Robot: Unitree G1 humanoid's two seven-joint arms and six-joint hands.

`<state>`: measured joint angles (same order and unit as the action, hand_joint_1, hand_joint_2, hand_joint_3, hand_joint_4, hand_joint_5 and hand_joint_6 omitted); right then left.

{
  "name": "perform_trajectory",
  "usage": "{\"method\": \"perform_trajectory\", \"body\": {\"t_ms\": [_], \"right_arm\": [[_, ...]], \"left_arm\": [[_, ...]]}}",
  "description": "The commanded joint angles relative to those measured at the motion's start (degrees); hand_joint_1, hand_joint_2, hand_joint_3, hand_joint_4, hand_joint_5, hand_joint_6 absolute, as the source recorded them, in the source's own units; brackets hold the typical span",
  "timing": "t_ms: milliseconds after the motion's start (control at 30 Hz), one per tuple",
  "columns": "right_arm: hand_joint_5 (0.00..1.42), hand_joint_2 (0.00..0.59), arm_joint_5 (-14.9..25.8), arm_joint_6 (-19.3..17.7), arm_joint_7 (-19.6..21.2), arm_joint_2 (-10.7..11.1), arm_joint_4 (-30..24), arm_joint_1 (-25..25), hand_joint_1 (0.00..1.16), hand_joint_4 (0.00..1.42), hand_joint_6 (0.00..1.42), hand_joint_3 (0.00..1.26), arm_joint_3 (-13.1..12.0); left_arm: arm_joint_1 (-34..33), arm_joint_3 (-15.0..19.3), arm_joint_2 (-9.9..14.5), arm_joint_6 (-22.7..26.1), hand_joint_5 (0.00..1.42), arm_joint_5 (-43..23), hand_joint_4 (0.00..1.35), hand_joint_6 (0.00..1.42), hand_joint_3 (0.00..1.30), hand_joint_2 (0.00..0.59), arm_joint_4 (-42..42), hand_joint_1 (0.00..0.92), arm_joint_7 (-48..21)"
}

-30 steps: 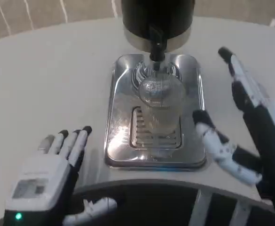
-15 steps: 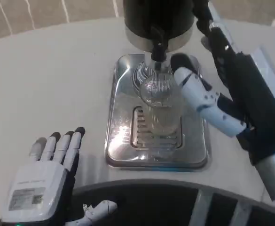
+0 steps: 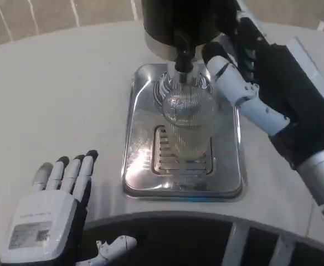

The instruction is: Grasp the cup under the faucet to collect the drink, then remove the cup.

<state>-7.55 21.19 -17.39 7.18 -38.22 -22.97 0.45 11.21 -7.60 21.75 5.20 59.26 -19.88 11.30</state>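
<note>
Right hand (image 3: 261, 72) spread beside cup (image 3: 188, 124)

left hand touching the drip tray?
No. The left hand is held above the white table, fingers apart, with bare table between it and the drip tray.

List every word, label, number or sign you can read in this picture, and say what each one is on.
None can be read.
Grey label on the white back of the left hand: lines of print and a small square code, too blurred to read.
Clear cup, black dispenser, faucet, steel drip tray and right hand: no visible text.
</note>
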Motion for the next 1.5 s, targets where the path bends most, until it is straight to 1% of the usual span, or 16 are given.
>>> {"method": "perform_trajectory", "body": {"t_ms": [33,167,333,467,567,733,867,1067,1200,1233,1300,1333,1367,1400,1433,1500], "right_arm": [[0.00,0.539,1.86,0.53,-0.13,0.39,-0.16,-2.33,0.39,0.00,0.00,0.00,3.11],[0.00,0.539,1.53,2.35,1.59,-0.56,-0.16,-2.96,0.38,0.00,0.00,0.00,5.46],[0.00,0.539,1.35,3.82,3.43,-1.28,1.22,-3.80,0.37,0.00,0.00,0.00,7.41],[0.00,0.539,1.82,5.02,5.09,-2.49,1.71,-3.77,0.36,0.00,0.00,0.00,7.94],[0.00,0.538,2.60,5.30,5.02,-2.85,1.28,-3.59,0.36,0.00,0.00,0.00,8.54],[0.00,0.524,3.07,5.44,4.98,-2.59,0.55,-3.79,0.34,0.00,0.00,0.00,8.92],[0.00,0.524,3.03,5.82,5.06,-2.03,-0.36,-3.90,0.34,0.00,0.00,0.00,8.42],[0.00,0.524,2.93,7.01,3.48,0.41,-1.26,-5.01,0.33,0.00,0.00,0.00,8.78],[0.00,0.502,2.55,9.96,0.53,4.05,-0.94,-6.68,0.24,0.00,0.00,0.00,9.83],[0.00,0.512,0.72,9.24,0.05,5.93,-1.42,-6.94,0.22,0.00,0.00,0.00,10.84],[0.00,0.490,-3.71,7.88,-0.72,9.65,-2.82,-7.51,0.17,0.00,0.00,0.00,13.23],[0.00,0.458,-5.66,7.76,-1.17,11.14,-3.40,-7.85,0.13,0.00,0.00,0.00,14.40],[0.00,0.464,-9.40,7.82,-2.05,13.31,-4.05,-8.82,0.07,0.00,0.00,0.00,16.42],[0.00,0.465,-12.23,8.00,-2.75,14.64,-4.49,-9.50,0.04,0.00,0.00,0.00,17.86],[0.00,0.470,-17.32,7.98,-3.81,16.59,-5.06,-10.58,0.01,0.00,0.00,0.00,20.30],[0.00,0.483,-24.22,8.23,-5.68,18.12,-5.66,-11.73,0.00,0.00,0.00,0.00,23.30]], "left_arm": [[0.67,0.35,0.00,0.11,0.00,0.25,0.00,0.00,0.00,0.115,0.91,0.000,1.14],[0.74,0.42,-0.09,0.05,0.00,-0.14,0.00,0.00,0.00,0.115,1.21,0.000,1.41],[1.05,0.66,0.03,-0.10,0.00,-0.55,0.00,0.00,0.00,0.115,1.23,0.000,1.63],[1.77,1.27,0.28,-0.27,0.00,-0.92,0.00,0.00,0.00,0.115,1.02,0.000,1.80],[2.19,1.62,0.32,-0.48,0.00,-0.95,0.00,0.00,0.00,0.115,0.95,0.000,2.02],[2.56,1.93,0.15,-0.82,0.00,-0.97,0.00,0.00,0.00,0.119,0.84,0.000,2.39],[2.72,1.92,0.02,-1.01,0.00,-1.06,0.00,0.00,0.00,0.120,0.82,0.000,2.59],[2.86,1.63,-0.18,-1.04,0.00,-0.69,0.00,0.00,0.00,0.120,0.65,0.000,2.50],[3.18,1.55,-0.25,-0.97,0.00,-0.40,0.00,0.00,0.00,0.120,0.27,0.000,2.23],[3.30,1.54,-0.25,-0.96,0.00,-0.35,0.00,0.00,0.00,0.120,0.17,0.000,2.15],[3.47,1.53,-0.29,-0.93,0.00,-0.30,0.00,0.00,0.00,0.120,0.07,0.000,2.10],[3.52,1.53,-0.33,-0.93,0.00,-0.26,0.00,0.00,0.00,0.120,0.04,0.000,2.13],[3.52,1.52,-0.46,-0.90,0.00,-0.19,0.00,0.00,0.00,0.120,0.05,0.000,2.34],[3.49,1.54,-0.68,-0.88,0.00,-0.15,0.00,0.00,0.00,0.120,0.13,0.000,2.70],[3.43,1.57,-0.93,-0.91,0.00,-0.10,0.00,0.00,0.00,0.120,0.28,0.000,3.27],[3.27,1.59,-1.39,-0.82,0.00,0.16,0.00,0.00,0.00,0.120,0.78,0.000,4.33]]}}
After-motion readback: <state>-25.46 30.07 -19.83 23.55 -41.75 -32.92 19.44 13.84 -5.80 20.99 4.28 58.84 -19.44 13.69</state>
